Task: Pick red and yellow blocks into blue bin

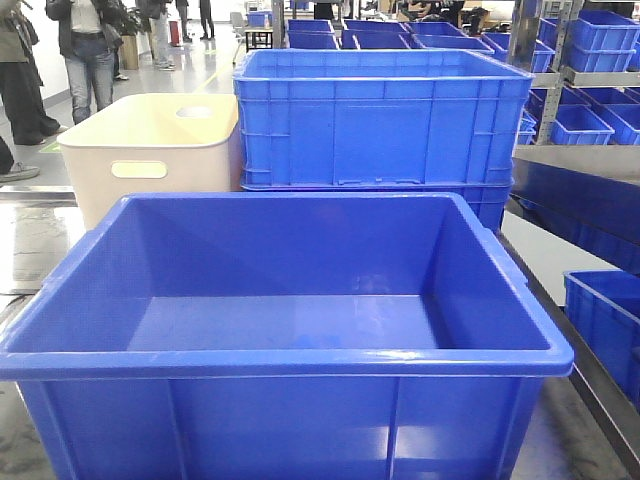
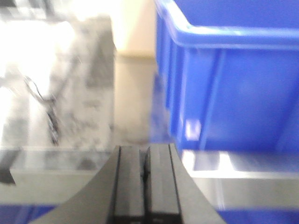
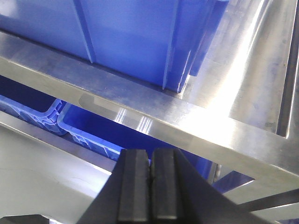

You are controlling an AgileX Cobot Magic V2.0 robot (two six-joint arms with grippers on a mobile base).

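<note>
So the blue bin [image 1: 300, 350] sits front and center on the steel table [image 3: 243, 93], nothing visible inside it from the front view. No red or yellow blocks show up in any view. Left gripper [image 2: 145, 179] has its fingers pressed together, holding nothing, well above table height just left of the bin's ribbed outer wall. Right gripper [image 3: 150, 186] is likewise squeezed flat and empty, well above table height by the bin's corner. The front and left wrist views show the cream tub, only the front view the taller blue crate [image 1: 380, 120] behind; only the right wrist view catches more blue bins [image 3: 88, 126] under the table.
</note>
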